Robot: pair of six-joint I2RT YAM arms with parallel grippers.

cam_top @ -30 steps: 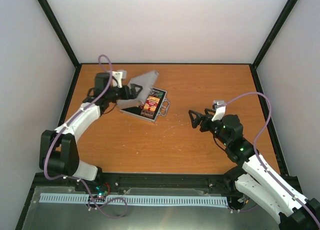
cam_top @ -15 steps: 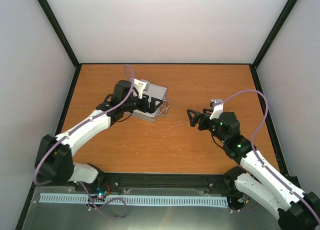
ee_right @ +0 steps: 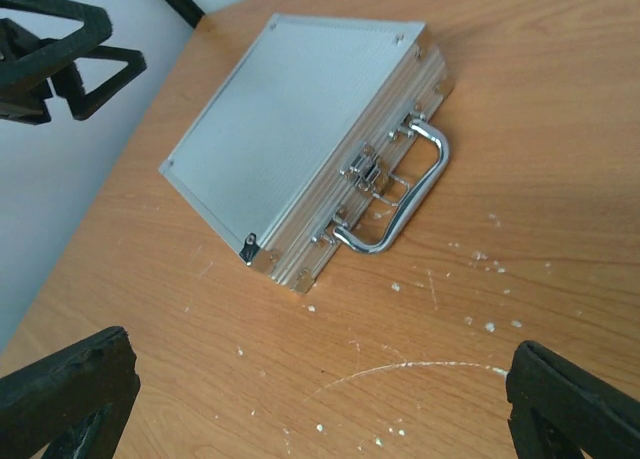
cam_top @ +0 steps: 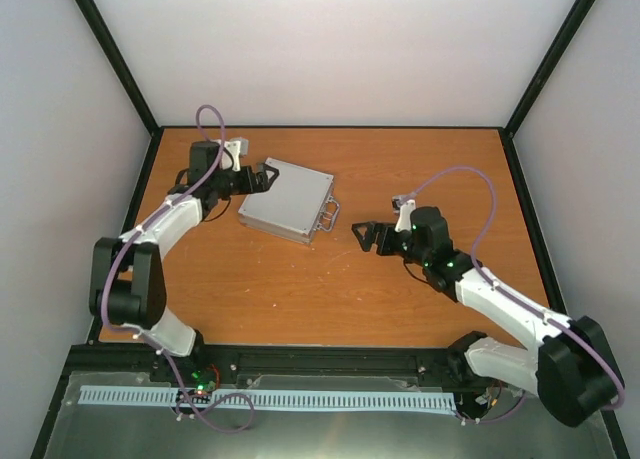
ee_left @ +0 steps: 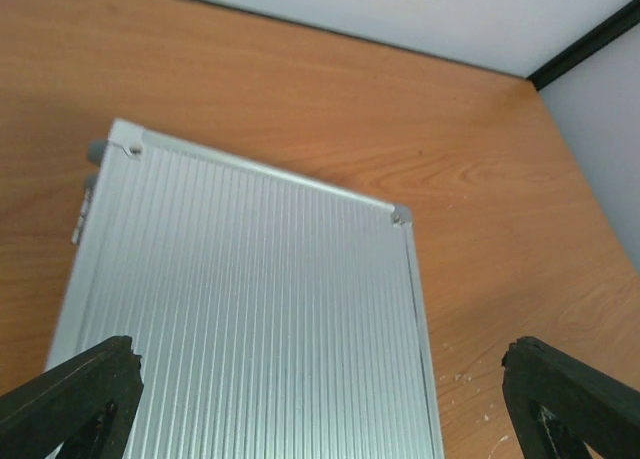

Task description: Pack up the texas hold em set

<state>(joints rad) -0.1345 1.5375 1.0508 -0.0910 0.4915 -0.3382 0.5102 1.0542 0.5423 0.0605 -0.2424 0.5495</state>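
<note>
The texas hold em set's silver ribbed case (cam_top: 284, 199) lies shut and flat on the table, its metal handle (cam_top: 329, 216) pointing right; whatever is inside is hidden. My left gripper (cam_top: 263, 178) hovers open at the case's back-left edge, holding nothing. In the left wrist view the ribbed lid (ee_left: 250, 299) fills the space between and below the spread fingertips (ee_left: 75, 394). My right gripper (cam_top: 362, 236) is open and empty, a short way right of the handle. The right wrist view shows the case (ee_right: 300, 119), its latches and handle (ee_right: 412, 193) ahead of the open gripper (ee_right: 320, 404).
The wooden table (cam_top: 400, 169) carries white specks and a curved scratch (ee_right: 440, 364) in front of the handle. Black frame posts and pale walls (cam_top: 330, 49) close it in at the back and sides. The left gripper (ee_right: 60, 51) shows at the top left of the right wrist view.
The case lid, open a second ago with card boxes showing, is now shut. The left arm swung over it and drew back left. The right gripper moved left towards the handle.
</note>
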